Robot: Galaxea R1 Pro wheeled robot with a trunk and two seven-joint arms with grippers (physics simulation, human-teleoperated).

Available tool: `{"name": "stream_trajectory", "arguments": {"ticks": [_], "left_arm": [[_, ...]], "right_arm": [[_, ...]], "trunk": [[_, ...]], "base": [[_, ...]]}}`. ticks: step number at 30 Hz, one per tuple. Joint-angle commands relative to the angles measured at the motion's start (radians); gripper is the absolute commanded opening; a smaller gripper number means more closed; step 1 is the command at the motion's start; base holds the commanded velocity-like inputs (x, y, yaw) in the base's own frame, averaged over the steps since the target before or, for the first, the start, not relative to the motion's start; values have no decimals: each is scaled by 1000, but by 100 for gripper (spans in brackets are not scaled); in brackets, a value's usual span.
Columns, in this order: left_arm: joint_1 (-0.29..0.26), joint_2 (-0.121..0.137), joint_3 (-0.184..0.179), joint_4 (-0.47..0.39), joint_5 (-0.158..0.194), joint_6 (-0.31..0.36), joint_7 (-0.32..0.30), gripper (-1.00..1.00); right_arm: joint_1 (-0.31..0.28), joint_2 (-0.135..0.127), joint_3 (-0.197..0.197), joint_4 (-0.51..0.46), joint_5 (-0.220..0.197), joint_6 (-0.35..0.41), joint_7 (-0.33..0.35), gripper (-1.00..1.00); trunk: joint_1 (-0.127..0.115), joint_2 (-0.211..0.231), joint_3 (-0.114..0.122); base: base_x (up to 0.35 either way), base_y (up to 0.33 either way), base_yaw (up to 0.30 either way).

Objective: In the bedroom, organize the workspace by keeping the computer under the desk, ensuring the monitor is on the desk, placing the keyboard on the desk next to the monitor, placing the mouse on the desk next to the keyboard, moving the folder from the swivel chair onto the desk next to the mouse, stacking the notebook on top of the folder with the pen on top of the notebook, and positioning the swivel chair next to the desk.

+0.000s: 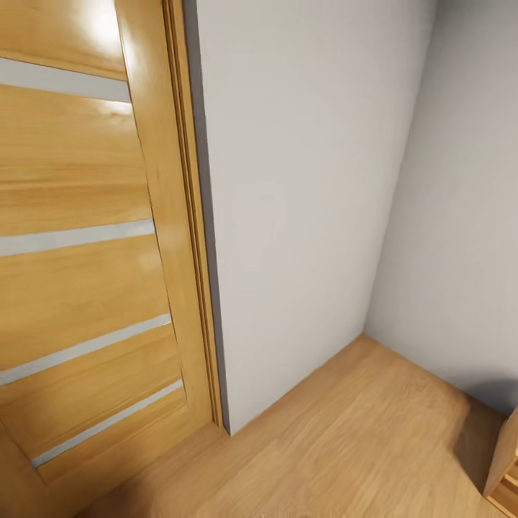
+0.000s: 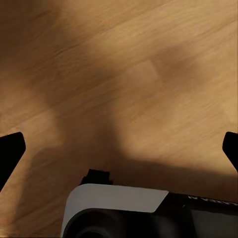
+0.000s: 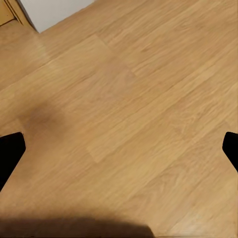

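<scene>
I face a corner of the bedroom: a wooden door [image 1: 79,273] with frosted strips on the left and pale grey walls [image 1: 302,201] ahead. The desk, swivel chair and other task items are out of view. My left gripper [image 2: 119,148] hangs open over the light wood floor [image 2: 129,74], its black fingertips [image 2: 10,153] spread wide with nothing between them. My right gripper [image 3: 119,148] is open the same way above bare floor planks [image 3: 139,99], fingertips [image 3: 230,148] far apart.
The edge of a light-wood piece of furniture [image 1: 503,467] pokes in at the lower right of the head view. Part of my white and black base [image 2: 119,208] lies under the left gripper. The wall foot [image 3: 54,10] and door frame [image 3: 7,12] stand near the right gripper.
</scene>
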Motion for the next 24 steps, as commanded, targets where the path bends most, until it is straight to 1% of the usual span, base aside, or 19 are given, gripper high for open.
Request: {"name": "stream_trajectory", "arguments": {"ticks": [1,3,4,6,7,10,12,15,19,22,24], "left_arm": [[-1,0,5,0,5,-3,-1,100],[0,2,8,0,5,-3,-1,100],[0,6,19,0,6,-3,-1,100],[-1,11,49,0,5,-3,-1,100],[-1,13,84,0,4,-3,-2,100],[-1,14,116,0,3,-1,-3,100],[-1,14,122,0,3,0,-3,100],[-1,14,128,0,2,0,-5,100],[0,14,130,0,2,-1,-5,100],[-1,14,130,0,1,-2,-5,100],[-1,14,130,0,1,-2,-5,100]], "right_arm": [[0,0,1,1,0,-3,-1,100],[0,0,1,1,0,-3,-1,100],[0,0,1,1,1,-3,-1,100],[0,0,1,1,1,-3,-1,100],[0,0,2,1,1,-3,-1,100],[0,-1,2,1,3,-3,0,100],[0,-1,2,1,5,-2,0,100],[0,-2,2,0,23,-2,0,100],[0,-2,2,1,61,-3,-1,100],[0,-2,2,2,74,-3,-1,100],[0,-2,2,1,75,-3,-1,100]], "trunk": [[-1,-1,-1],[-1,-1,-1],[-1,-1,-1],[-1,-1,-1],[-1,-1,-1],[-1,-1,-1],[-1,-1,-1],[-1,-1,-1],[-1,-1,-1],[-1,-1,-1],[-1,-1,-1]], "base": [[-271,-212,280],[-267,-222,280],[-259,-235,280],[-248,-246,280],[-224,-267,280],[-155,-267,280],[-71,-188,280],[-29,-77,280],[-9,-23,280],[-11,-4,280],[-61,-1,280]]}}
